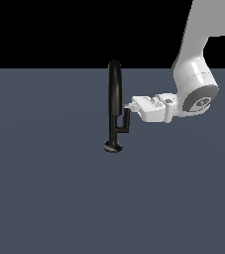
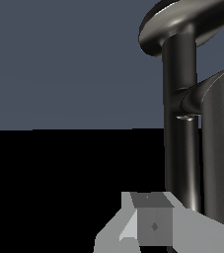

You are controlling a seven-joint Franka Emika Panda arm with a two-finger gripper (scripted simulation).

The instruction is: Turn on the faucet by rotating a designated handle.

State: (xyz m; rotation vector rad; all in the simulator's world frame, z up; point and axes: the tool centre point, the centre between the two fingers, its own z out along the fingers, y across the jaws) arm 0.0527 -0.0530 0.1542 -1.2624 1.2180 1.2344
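Note:
The faucet (image 1: 114,94) is a tall glossy black tap with a narrow arched spout, standing on a small round base disc (image 1: 114,147). The handle (image 1: 126,121) is a short black L-shaped lever branching from the lower stem toward the exterior view's right. My gripper (image 1: 132,105) reaches in level from the exterior view's right, and its tips are at the handle's upper end. The fingers show as one block with no gap and nothing between them. In the wrist view the stem (image 2: 180,74), the handle (image 2: 222,148) and the gripper (image 2: 150,222) are close together.
The faucet stands on a flat dark grey-blue floor (image 1: 44,198). The white arm (image 1: 196,84) comes down from the upper part of the exterior view's right.

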